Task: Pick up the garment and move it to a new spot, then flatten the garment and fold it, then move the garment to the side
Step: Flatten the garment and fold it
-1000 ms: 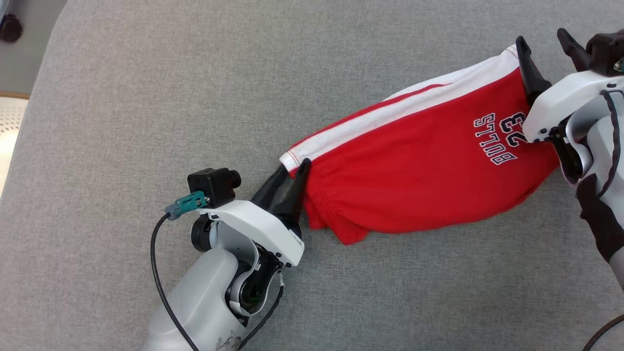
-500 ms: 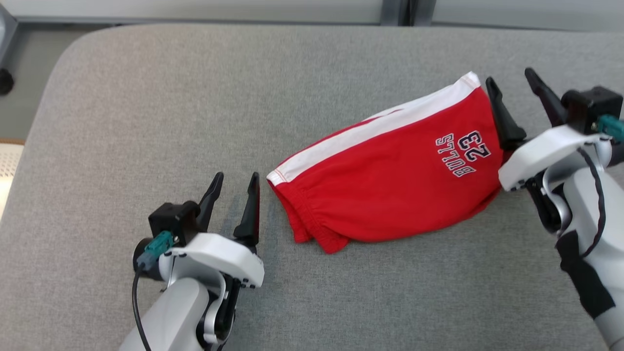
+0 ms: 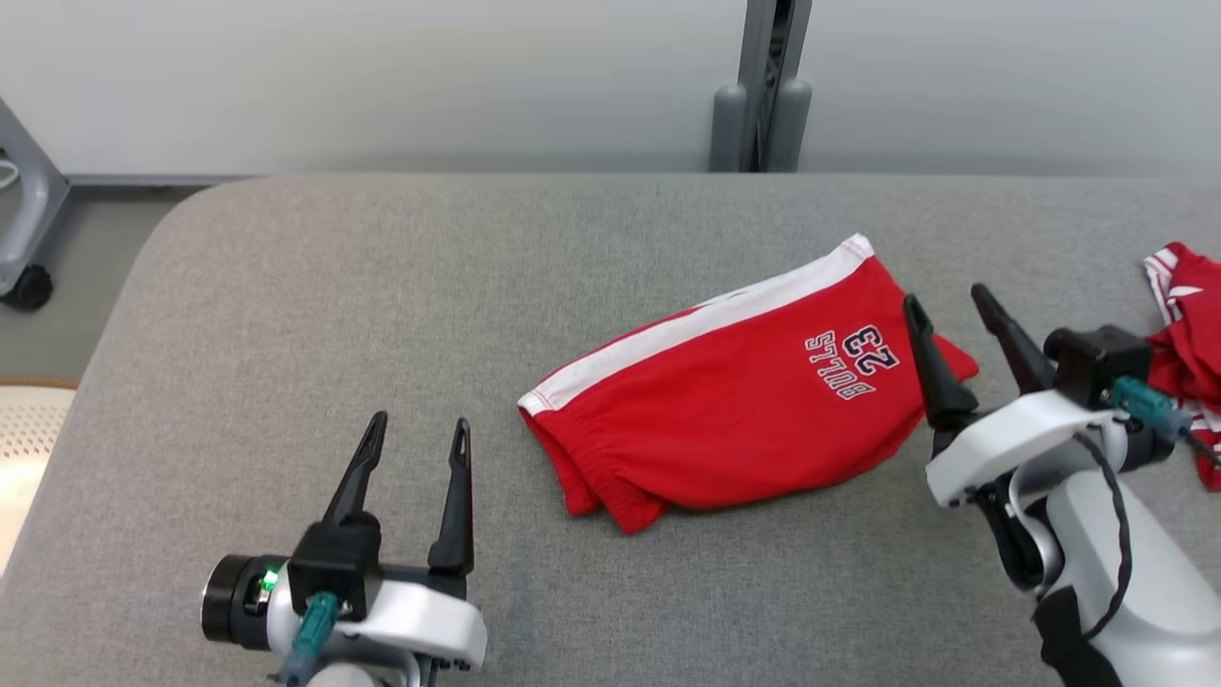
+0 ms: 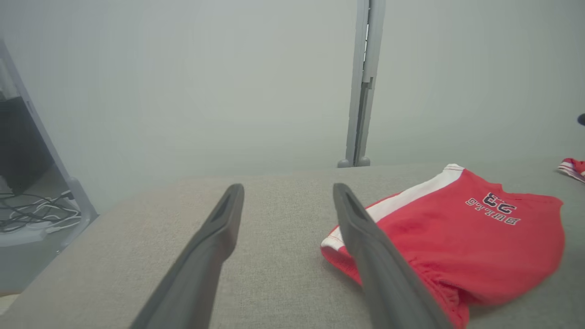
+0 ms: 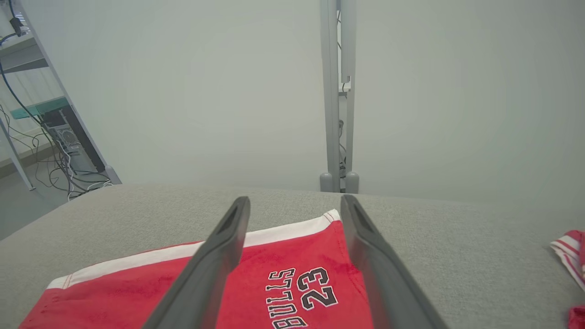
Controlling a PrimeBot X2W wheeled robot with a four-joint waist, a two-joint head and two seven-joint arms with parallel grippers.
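The garment [image 3: 734, 401] is a pair of red shorts with a white side stripe and "BULLS 23" print, lying folded on the grey table [image 3: 382, 286]. It also lies at the right in the left wrist view [image 4: 466, 246] and low in the right wrist view [image 5: 283, 283]. My left gripper [image 3: 420, 434] is open, well left of the shorts' waistband end, holding nothing [image 4: 288, 201]. My right gripper [image 3: 949, 305] is open above the shorts' right end, its fingers [image 5: 228, 242] spread to the right of the print, nothing between them.
A second red and white garment [image 3: 1183, 324] lies at the table's right edge. A grey post [image 3: 763, 86] stands behind the table against the pale wall. A wheeled frame leg [image 3: 24, 239] stands on the floor off the table's left end.
Both grippers have let go of the shorts and drawn back toward me; the left was partly open at the waistband corner. The head camera has tilted up, so the wall now shows.
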